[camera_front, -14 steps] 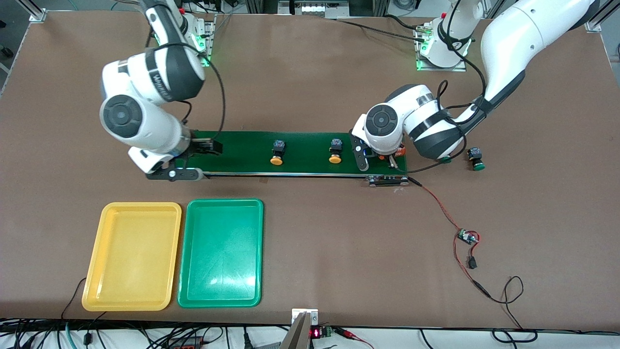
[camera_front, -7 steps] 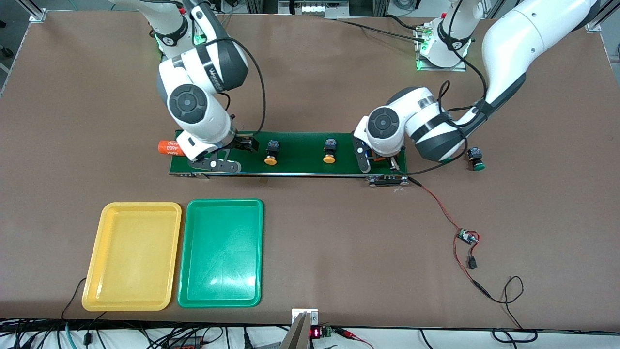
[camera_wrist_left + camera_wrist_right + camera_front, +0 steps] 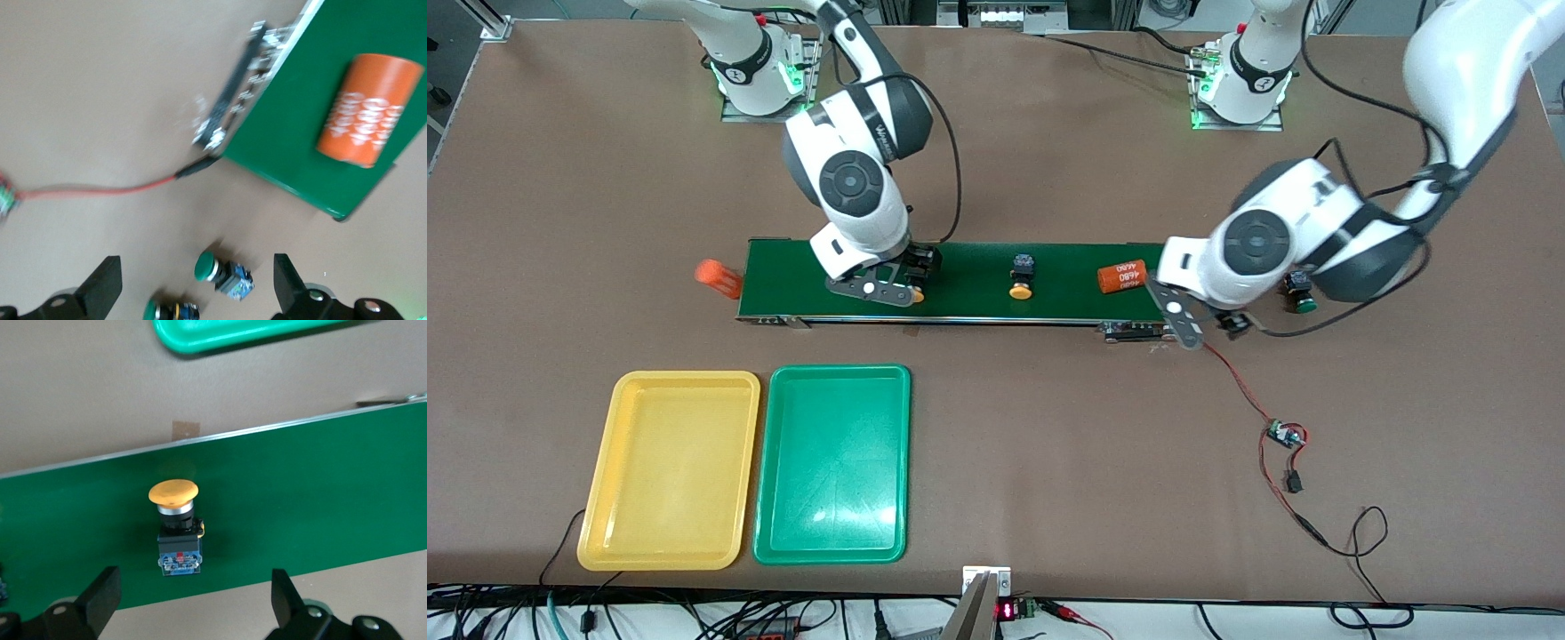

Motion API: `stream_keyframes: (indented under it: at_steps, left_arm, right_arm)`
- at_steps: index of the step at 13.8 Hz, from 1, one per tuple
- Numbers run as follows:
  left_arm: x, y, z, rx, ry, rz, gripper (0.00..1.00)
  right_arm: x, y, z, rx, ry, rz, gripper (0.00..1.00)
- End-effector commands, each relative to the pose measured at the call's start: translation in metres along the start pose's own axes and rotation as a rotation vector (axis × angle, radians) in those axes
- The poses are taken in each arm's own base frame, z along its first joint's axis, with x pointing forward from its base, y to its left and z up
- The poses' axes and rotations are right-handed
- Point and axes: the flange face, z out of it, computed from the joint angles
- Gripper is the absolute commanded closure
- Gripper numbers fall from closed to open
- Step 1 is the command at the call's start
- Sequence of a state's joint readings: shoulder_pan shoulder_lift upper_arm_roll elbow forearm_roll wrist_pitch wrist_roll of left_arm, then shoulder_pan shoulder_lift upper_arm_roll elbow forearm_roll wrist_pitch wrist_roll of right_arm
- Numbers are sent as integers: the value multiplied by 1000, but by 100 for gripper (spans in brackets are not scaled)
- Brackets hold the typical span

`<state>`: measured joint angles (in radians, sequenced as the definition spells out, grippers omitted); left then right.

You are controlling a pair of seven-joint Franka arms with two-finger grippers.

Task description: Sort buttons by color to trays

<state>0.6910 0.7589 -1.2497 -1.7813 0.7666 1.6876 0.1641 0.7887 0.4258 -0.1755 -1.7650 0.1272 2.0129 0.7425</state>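
With both arms reaching over the bench (image 3: 1049, 462), neither tool has hold of anything. The right tool (image 3: 193, 579) hangs over the belt (image 3: 978, 298) toward the right arm's end, its fingers (image 3: 101, 595) spread wide. Below and between them a yellow button (image 3: 177, 528) lies on its side on the belt, untouched. In the front view that button is almost hidden under the right tool (image 3: 911, 271). A second yellow button (image 3: 1021, 276) lies near mid-belt. An orange cylinder (image 3: 1122, 276) with white numerals lies on the belt toward the left arm's end. A second cylinder (image 3: 719, 276) lies on the bench just off the belt's end on the right arm's side. The left tool (image 3: 197, 265) hangs over the bench just off the belt's end on the left arm's side, fingers (image 3: 103, 287) likewise fully apart. Two green buttons (image 3: 223, 275) lie below it on the bench; the front view shows only one (image 3: 1302, 293), the arm covering the other. A red wire (image 3: 1232, 373) runs from the belt's end to a small board (image 3: 1285, 436). The yellow tray (image 3: 667, 471) and green tray (image 3: 831, 462) sit just beside each other. Both are nearer to the front camera than the belt, the yellow one closer to the right arm's end. Both hold no buttons.
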Motion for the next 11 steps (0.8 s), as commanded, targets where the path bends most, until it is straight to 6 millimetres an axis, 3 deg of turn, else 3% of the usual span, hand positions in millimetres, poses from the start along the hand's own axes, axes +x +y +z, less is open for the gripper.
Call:
stream_keyframes:
  at_steps: [1, 4, 6, 7, 9, 10, 11]
  left_arm:
    - [-11, -6, -7, 10, -12, -248, 0]
    - [-20, -16, 11, 0, -61, -612, 0]
    - [-29, -25, 30, 16, -148, -731, 0]
    - [-39, -42, 45, 7, -182, -762, 0]
    - [-47, -40, 59, -1, -233, -746, 0]
    - [-47, -34, 73, -46, -250, -755, 0]
    - [-56, -42, 83, -105, -255, -803, 0]
  right_arm:
    - [6, -2, 23, -11, -4, 18, 0]
    - [10, -2, 45, -32, -14, 8, 0]
    - [13, -3, 56, -40, -15, 7, 4]
    - [14, -2, 59, -40, -16, 11, 14]
    - [15, -3, 60, -35, -10, 10, 36]
    - [21, 3, 59, -34, -13, 25, 58]
    - [23, 6, 60, -38, -18, 29, 67]
